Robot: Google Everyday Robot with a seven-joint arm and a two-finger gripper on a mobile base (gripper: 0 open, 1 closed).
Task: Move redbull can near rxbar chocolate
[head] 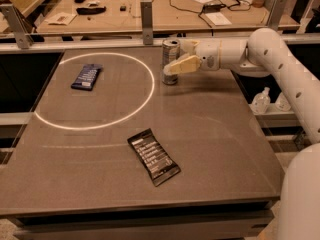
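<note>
The redbull can, slim and silver-grey, stands upright at the back middle of the table, just right of the white circle. My gripper reaches in from the right at can height, its jaws apart with one finger in front of the can and the other behind it. The rxbar chocolate, a flat black bar with white text, lies at the front middle of the table, well apart from the can.
A dark blue wrapped bar lies inside the white circle at the back left. Metal rail posts stand along the table's far edge. Small bottles sit beyond the right edge.
</note>
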